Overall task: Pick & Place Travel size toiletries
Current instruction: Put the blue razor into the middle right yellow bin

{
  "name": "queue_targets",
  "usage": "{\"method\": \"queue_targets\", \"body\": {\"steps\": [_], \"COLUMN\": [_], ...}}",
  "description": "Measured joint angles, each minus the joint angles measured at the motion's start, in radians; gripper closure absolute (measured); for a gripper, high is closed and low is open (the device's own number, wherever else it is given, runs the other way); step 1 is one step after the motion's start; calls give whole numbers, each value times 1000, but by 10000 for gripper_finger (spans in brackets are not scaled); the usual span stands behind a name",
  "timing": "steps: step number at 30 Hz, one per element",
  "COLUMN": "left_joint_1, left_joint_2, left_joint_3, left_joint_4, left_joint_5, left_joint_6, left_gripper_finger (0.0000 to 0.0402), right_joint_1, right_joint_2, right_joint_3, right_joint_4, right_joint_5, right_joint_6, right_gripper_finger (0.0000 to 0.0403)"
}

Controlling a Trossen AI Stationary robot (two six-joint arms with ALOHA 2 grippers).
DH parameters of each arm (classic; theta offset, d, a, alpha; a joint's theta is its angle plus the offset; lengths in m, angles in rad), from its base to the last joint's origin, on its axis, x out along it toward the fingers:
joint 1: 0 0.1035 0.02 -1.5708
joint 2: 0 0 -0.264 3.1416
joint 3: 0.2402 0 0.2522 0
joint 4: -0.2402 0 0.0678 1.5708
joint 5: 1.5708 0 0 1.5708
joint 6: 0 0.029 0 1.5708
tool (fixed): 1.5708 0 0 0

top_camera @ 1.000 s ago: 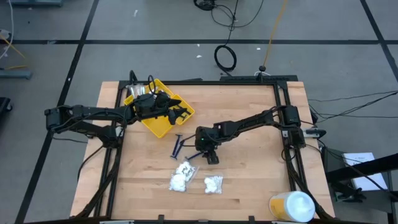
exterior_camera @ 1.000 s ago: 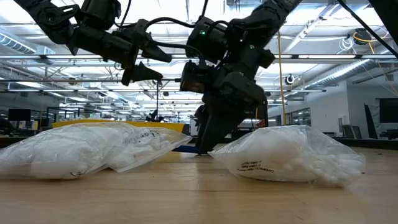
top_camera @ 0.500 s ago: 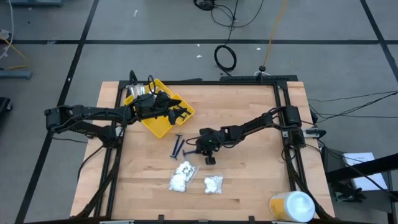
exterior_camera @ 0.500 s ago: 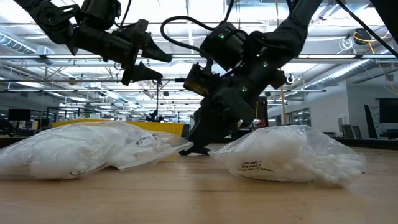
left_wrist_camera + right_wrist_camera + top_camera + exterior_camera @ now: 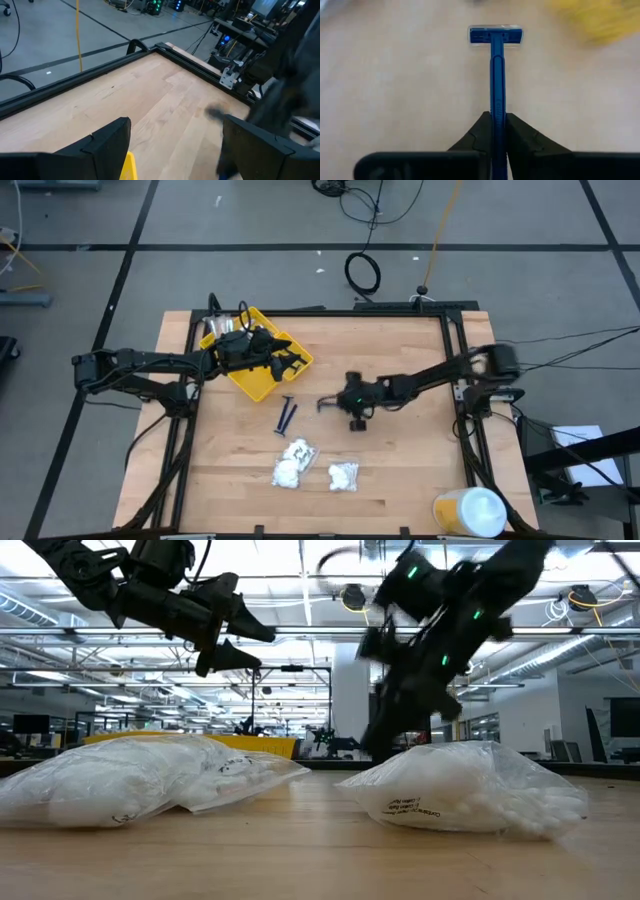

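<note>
A pale wooden table [image 5: 400,470] stands on grey floor. On it lie two clear bags of white fluff [image 5: 293,463], two blue razors [image 5: 285,416]; right gripper [image 5: 325,402] clamps a third [image 5: 497,75] mid-table. Left gripper [image 5: 295,360] gapes above the yellow plastic tray [image 5: 262,383].

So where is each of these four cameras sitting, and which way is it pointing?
High view: above the table, looking straight down on the wooden table, yellow tray and both arms.
Low view: at tabletop height, looking level past two clear bags; both arms come in from above.
Left wrist view: on the left arm, looking across the table past its open end effector.
Right wrist view: on the right arm; its end effector grips a blue razor.
Shared: the high and low views both show the bags.
</note>
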Motion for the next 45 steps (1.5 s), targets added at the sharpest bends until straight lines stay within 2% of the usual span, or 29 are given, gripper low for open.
{"method": "queue_targets", "body": {"steps": [3,6,11,14,17,23,27,36,45], "left_joint_1": [0,0,-16,-39,-74,-151,-187,-260,-301], "left_joint_2": [0,9,62,126,208,389,491,647,683], "left_joint_3": [0,0,0,0,0,42,130,356,428], "left_joint_4": [-19,-25,-18,42,140,395,551,561,571], "left_joint_5": [-1,-1,-2,-2,-3,0,1,18,19], "left_joint_6": [2,25,46,72,190,466,505,447,475], "left_gripper_finger": [96,96,96,96,96,96,96,96,96], "right_joint_1": [-11,-26,-40,-40,-40,-40,-40,-40,-38], "right_joint_2": [-160,-303,-438,-443,-435,-434,-434,-434,-415], "right_joint_3": [-66,-182,-428,-549,-602,-617,-616,-615,-607], "right_joint_4": [20,138,661,941,1133,1165,1162,1153,1150], "right_joint_5": [102,134,66,10,-7,-9,-9,-9,-20], "right_joint_6": [0,12,15,5,13,8,6,8,27], "right_gripper_finger": [380,380,380,380,380,380,380,380,380]}}
